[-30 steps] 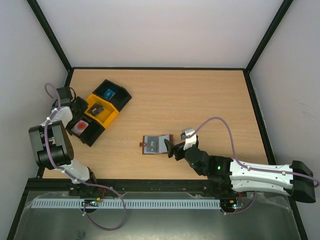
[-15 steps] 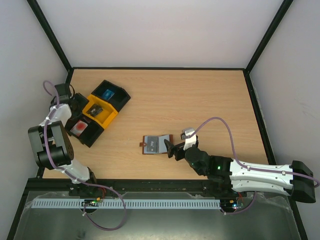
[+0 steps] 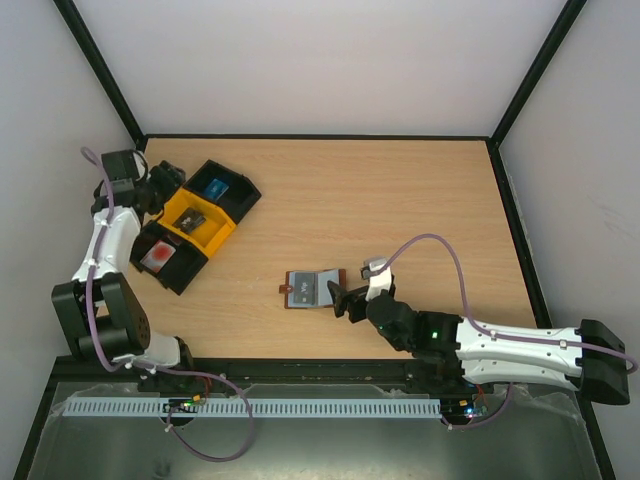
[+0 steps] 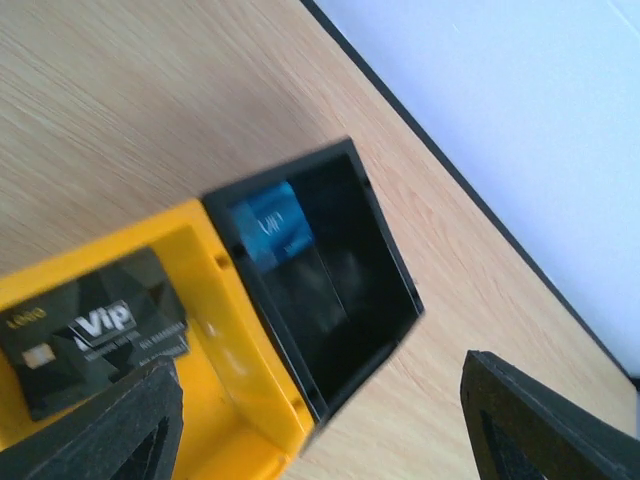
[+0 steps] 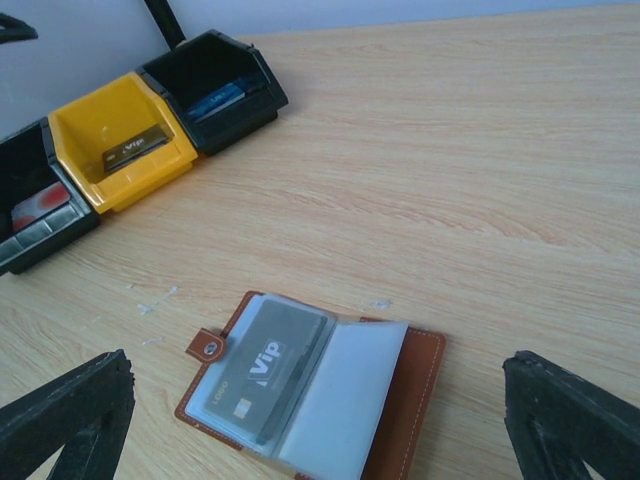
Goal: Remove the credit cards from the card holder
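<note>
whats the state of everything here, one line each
card holder: lying open, flat
grey card: in its pocket
yellow bin: holds black card
far black bin: holds blue card
near black bin: holds red card
left jaws: open, empty
right jaws: open, empty

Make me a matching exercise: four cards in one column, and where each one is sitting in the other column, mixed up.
Cards:
1. blue card
2. black VIP card
3. red card
4. grey VIP card

Places:
A. card holder
B. yellow bin
C. nearer black bin
D. farther black bin

Pairs: 1-D, 2-B, 3-C, 4-A
</note>
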Controlling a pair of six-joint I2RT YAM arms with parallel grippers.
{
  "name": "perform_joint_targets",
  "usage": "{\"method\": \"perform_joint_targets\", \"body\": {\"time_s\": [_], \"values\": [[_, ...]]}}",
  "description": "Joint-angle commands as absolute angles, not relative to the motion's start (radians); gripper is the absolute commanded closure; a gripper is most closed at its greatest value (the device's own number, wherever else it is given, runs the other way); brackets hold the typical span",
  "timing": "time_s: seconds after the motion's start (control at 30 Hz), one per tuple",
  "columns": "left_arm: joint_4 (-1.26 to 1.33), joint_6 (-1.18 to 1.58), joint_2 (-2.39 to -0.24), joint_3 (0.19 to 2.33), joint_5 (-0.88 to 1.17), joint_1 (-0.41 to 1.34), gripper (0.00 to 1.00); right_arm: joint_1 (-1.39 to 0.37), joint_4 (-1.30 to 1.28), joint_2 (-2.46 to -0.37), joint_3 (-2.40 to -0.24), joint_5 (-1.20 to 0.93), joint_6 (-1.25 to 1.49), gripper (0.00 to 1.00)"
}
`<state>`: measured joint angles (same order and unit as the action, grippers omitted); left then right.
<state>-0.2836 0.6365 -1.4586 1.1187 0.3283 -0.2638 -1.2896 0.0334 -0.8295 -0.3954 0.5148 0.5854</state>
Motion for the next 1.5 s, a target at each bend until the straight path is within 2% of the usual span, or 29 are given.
{"method": "perform_joint_targets", "body": {"time_s": [0.0, 0.1, 0.2, 0.37, 0.57, 0.77, 1.1, 1.27, 1.47], "values": [[-0.311, 0.617, -1.39, 1.062, 0.466, -0.23, 0.23, -1.285, 0.005, -0.864, -0.424, 0.504, 0.63, 0.02], [-0.309, 0.597, -1.343, 1.005, 0.512, -0.192, 0.23, -1.284, 0.006, -0.902, -0.43, 0.493, 0.679, 0.01], [-0.311, 0.561, -1.304, 0.948, 0.541, -0.143, 0.25, -1.284, 0.016, -0.94, -0.429, 0.489, 0.729, 0.04], [-0.258, 0.57, -1.241, 0.827, 0.611, -0.046, 0.35, -1.283, 0.062, -1.02, -0.437, 0.462, 0.782, 0.11], [-0.22, 0.581, -1.203, 0.715, 0.634, 0.107, 0.38, -1.274, 0.161, -1.137, -0.466, 0.429, 0.804, 0.35], [-0.102, 0.65, -1.174, 0.6, 0.655, 0.196, 0.43, -1.221, 0.186, -1.262, -0.541, 0.359, 0.787, 0.49], [0.116, 0.76, -1.191, 0.465, 0.65, 0.325, 0.43, -1.104, 0.211, -1.409, -0.617, 0.168, 0.816, 0.54], [0.222, 0.807, -1.242, 0.404, 0.633, 0.387, 0.43, -1.084, 0.218, -1.448, -0.617, 0.147, 0.839, 0.58], [0.318, 0.847, -1.325, 0.38, 0.621, 0.441, 0.51, -1.066, 0.269, -1.499, -0.604, 0.102, 0.854, 0.64]]}}
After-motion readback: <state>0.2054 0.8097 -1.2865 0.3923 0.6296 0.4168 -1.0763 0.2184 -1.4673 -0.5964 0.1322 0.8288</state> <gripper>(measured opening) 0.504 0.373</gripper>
